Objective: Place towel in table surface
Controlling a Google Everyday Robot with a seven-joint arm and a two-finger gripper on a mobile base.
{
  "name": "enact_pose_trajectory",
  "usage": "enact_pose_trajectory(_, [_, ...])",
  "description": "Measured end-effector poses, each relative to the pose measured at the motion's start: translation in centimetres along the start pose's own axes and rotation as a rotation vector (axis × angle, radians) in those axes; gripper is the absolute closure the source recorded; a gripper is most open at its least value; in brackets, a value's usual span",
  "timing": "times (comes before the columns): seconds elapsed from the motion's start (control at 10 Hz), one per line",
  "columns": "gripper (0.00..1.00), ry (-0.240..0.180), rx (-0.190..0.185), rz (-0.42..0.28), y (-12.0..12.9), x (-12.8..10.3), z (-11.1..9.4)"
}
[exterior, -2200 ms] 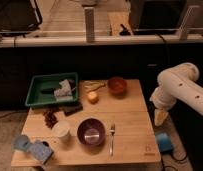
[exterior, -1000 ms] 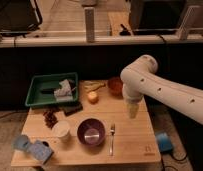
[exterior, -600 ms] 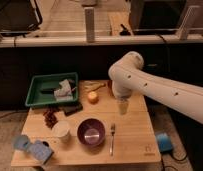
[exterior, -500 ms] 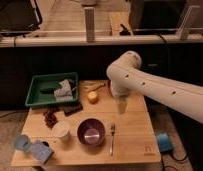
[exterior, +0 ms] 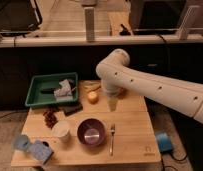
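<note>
Your gripper (exterior: 113,103) hangs over the table (exterior: 130,145), just right of the round fruit (exterior: 93,97); you cannot tell whether it is wide or narrow. The towel (exterior: 63,91) lies well to its left, inside the green bin (exterior: 35,92). By my reading, grasping, lifting and placing all remain.

Gripper (exterior: 113,104) above table (exterior: 135,131) middle; fruit (exterior: 93,97) just beside, bowl (exterior: 91,133) near; bare wood past fork (exterior: 112,139).

No writing, label or number can be read. The tool (exterior: 113,104) hangs over the tabletop (exterior: 130,125). A small dark mark (exterior: 148,148) on the tabletop's near edge, in front of the tool, is illegible.
</note>
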Motion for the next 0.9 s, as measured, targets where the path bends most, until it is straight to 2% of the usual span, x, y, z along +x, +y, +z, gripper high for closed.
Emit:
enact_pose_trajectory(0.2, [0.20,-0.004,0.006,-0.014,-1.0,-0.2,0.3])
enact_pose_trajectory(0.4, [0.20,-0.015,0.013,-0.022,-2.3,-1.1,0.7])
enact_pose_trajectory(0.6, [0.20,-0.025,0.020,-0.034,-4.0,-3.0,1.1])
enact_pose_trajectory(0.9, [0.20,-0.030,0.028,-0.048,-5.8,-3.7,1.7])
